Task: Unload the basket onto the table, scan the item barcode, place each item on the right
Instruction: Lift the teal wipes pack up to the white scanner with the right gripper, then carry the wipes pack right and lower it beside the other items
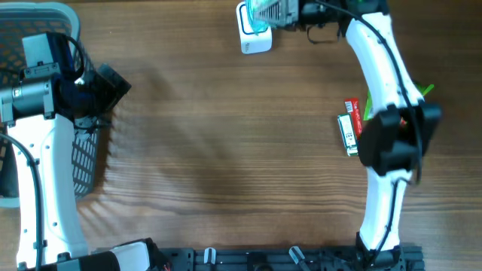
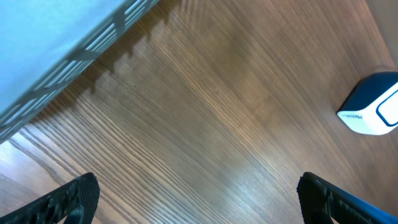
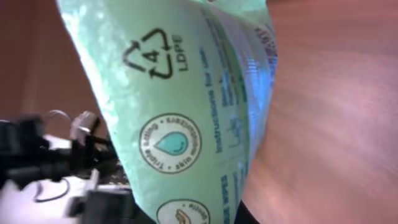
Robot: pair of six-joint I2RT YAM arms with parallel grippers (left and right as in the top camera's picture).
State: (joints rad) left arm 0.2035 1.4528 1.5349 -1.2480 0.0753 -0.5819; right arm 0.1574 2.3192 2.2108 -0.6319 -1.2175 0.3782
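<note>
Overhead, we see the right gripper (image 1: 285,12) pinching a pale green pouch (image 1: 260,13) at the far side of the table (image 1: 226,150), directly above the white scanner (image 1: 254,41). The left gripper (image 2: 196,190) hangs empty beside the basket (image 1: 83,162), fingers spread wide. The right wrist view fills with the pouch's printed face, a recycling mark and wipes instructions. We find no barcode there, and we cannot tell which face looks down at the scanner. That is the main risk as we judge it: the code may point away from the window, or the soft film may crease across the bars, and the scan fails. The pouch looks limp and glossy, held by one end as far as we can make out, so it could sag, swing or slip from the pinch during any turn. Lowered too far, it could nudge the scanner out of place. Small packets (image 1: 349,128) beside the right arm's elbow could be swept aside by a wide swing.
</note>
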